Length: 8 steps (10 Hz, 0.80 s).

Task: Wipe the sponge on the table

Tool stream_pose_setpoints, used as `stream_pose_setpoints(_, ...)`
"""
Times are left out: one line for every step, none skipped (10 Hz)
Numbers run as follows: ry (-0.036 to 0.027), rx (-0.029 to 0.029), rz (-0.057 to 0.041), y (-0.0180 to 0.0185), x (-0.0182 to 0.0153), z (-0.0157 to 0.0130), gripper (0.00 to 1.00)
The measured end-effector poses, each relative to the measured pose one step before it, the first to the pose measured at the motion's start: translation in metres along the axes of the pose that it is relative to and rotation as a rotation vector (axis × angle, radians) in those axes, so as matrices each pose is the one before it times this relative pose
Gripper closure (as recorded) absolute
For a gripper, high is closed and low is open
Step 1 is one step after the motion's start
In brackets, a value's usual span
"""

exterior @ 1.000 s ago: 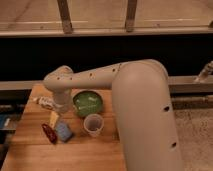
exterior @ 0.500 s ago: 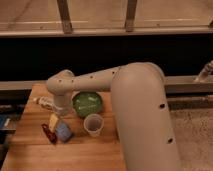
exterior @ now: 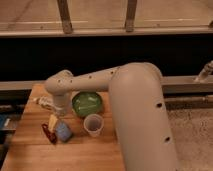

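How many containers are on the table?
2: the green bowl mid-table, and the pale cup in front of it. The claw hangs left of the bowl, by the sponge. The arm may hide more.

The scene is rather dim with a warm, orange-brown tone; the pale strip (exterior: 100,17) at the top is the brightest part, and the wide band (exterior: 100,55) under it is almost black. Soft light from above gives the arm (exterior: 135,100) a smooth highlight on its upper side and only a weak shadow on the table (exterior: 30,150). Everything looks soft and a little smeared, and the gripper (exterior: 56,119), low over the table's left part just beside the sponge (exterior: 63,131), is a shaded blur.
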Motion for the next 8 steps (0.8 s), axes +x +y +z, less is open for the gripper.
stream_pose_setpoints(0.01095, -0.00835, -0.00792, 0.00063, -0.00203, 0.00729, 0.2)
stream_pose_setpoints(0.01217, -0.00687, -0.00423, -0.00051, -0.00105, 0.00601, 0.2)
stream_pose_setpoints(0.00985, -0.0065, -0.00401, 0.00072, -0.00154, 0.00292, 0.2)
stream_pose_setpoints(0.00704, -0.00678, -0.0028, 0.00094, -0.00116, 0.00322, 0.2)
stream_pose_setpoints(0.00575, -0.00503, -0.00032, -0.00016, -0.00036, 0.00325, 0.2)
stream_pose_setpoints(0.00591, -0.00715, 0.00009, -0.0005, -0.00044, 0.00425, 0.2)
stream_pose_setpoints(0.01025, -0.01159, -0.00062, -0.001, -0.00103, 0.00752, 0.2)
stream_pose_setpoints(0.0068, -0.0072, 0.00058, -0.00093, -0.00054, 0.00528, 0.2)
